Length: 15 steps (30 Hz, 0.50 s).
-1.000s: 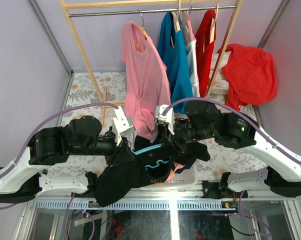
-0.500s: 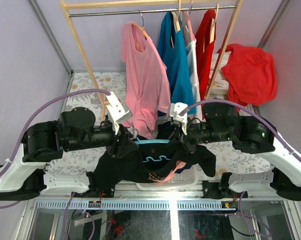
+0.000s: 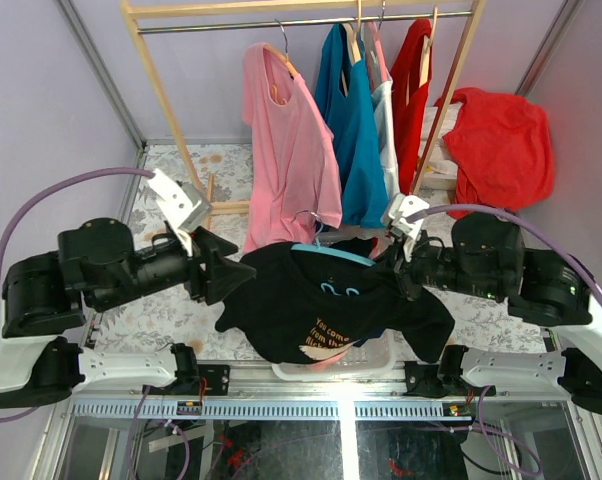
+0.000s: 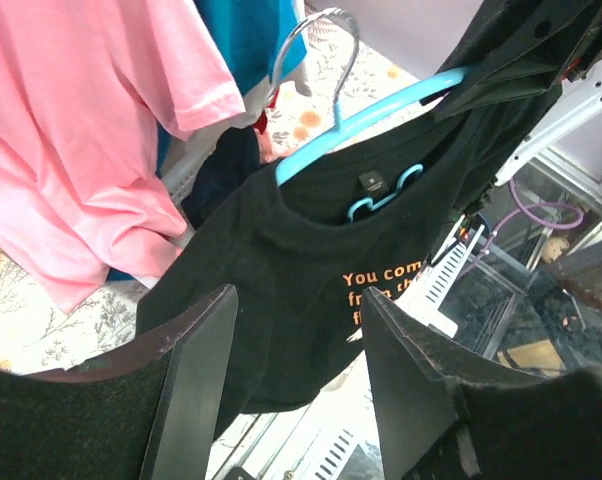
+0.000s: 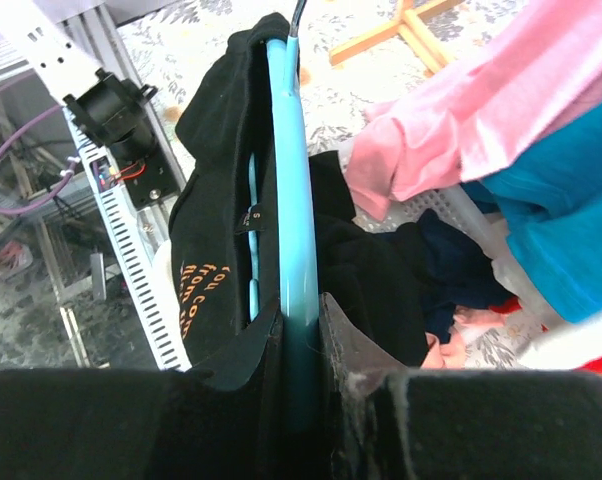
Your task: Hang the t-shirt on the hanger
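Observation:
The black t-shirt with orange print hangs draped over the light blue hanger, held in the air above the table's near edge. My right gripper is shut on the hanger's right arm, with shirt cloth against its fingers. My left gripper is open and empty, just left of the shirt's left sleeve. The left wrist view shows the hanger with its metal hook, and the shirt beyond my open fingers. The shirt also shows in the right wrist view.
A wooden rack at the back holds a pink t-shirt, a blue top and red garments. A white basket with dark and pink clothes sits under the hanging shirt.
My left gripper let go of the shirt, opened and drew back to the left. My right gripper moved right and lifted the hanger; the shirt now hangs spread on it, print showing.

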{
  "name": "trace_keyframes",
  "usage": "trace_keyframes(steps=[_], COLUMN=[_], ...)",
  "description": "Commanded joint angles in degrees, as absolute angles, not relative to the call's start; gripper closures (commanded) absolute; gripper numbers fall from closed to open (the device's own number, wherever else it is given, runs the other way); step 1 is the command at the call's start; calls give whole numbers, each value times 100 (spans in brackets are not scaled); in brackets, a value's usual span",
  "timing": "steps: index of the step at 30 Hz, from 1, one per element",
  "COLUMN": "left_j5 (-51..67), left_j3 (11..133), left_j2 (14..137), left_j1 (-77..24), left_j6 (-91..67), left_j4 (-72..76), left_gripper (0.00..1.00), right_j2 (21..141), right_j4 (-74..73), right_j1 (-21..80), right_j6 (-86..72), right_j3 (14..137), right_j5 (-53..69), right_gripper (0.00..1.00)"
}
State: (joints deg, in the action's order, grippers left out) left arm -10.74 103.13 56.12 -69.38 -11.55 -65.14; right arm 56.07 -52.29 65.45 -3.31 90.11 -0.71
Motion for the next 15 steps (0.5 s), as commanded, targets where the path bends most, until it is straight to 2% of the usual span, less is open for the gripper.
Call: trace_keyframes(steps=[1,9,15], left_j5=[-1545,-2179,-2378], left_j3=[10282,9530,9354], left_j2=[5390,5066,4999], left_j1=[-6953,-6955,-6959], left_j6=[-1396,-1693,-1726], left_j4=[-6180,-6066,-5952], left_gripper=[47,46,45], right_j2=[5274,4725,4762], right_j4=[-4874,-4720,-4613], right_j1=[6513,6517,6513], right_j6=[-499,-624,-564], right_j3=[9102,9202,9395], right_j5=[-649,-981,-1055], right_gripper=[100,100,100])
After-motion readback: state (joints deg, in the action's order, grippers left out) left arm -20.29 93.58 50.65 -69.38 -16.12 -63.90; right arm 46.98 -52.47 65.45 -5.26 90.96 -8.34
